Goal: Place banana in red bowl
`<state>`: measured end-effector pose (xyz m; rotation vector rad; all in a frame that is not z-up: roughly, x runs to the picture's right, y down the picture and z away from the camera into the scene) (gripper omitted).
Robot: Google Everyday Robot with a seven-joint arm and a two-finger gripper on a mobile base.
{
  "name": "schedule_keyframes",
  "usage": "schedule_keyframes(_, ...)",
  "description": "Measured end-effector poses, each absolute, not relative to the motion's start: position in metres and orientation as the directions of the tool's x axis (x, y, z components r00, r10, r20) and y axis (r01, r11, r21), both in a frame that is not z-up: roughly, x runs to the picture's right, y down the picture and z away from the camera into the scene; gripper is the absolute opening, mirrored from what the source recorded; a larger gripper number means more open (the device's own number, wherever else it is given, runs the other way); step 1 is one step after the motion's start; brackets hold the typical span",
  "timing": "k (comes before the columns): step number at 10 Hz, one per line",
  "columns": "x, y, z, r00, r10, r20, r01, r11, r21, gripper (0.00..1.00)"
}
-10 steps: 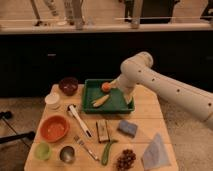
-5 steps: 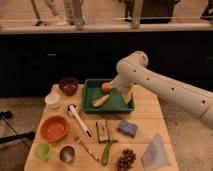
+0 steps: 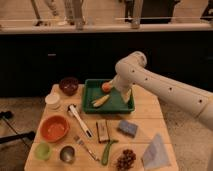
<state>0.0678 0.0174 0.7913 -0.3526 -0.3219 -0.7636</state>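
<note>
The banana [image 3: 100, 100] is pale yellow and lies at a slant in the green tray [image 3: 122, 106] at the back of the table. The red bowl [image 3: 54, 128] is wide, orange-red and empty, and stands at the table's left front. My white arm reaches in from the right and bends down toward the tray. My gripper [image 3: 113, 89] is high over the tray's back half, right beside the round orange fruit [image 3: 106, 87] and just behind and right of the banana. The arm's end hides most of it.
A dark maroon bowl [image 3: 68, 85] and a white cup [image 3: 52, 100] stand at the back left. At the front are a green cup [image 3: 43, 150], a metal cup [image 3: 67, 153], a white utensil [image 3: 79, 120], a green vegetable [image 3: 107, 151], grapes [image 3: 126, 159], a blue sponge [image 3: 127, 128] and a cloth [image 3: 155, 150].
My arm has barely moved and is still over the tray. The banana and the bowls have not moved.
</note>
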Motion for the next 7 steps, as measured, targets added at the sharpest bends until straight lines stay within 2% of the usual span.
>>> schedule_keyframes(7,0.036,0.018,0.852,0.662,-0.582,0.472,0.706,0.696,-0.132,0.8)
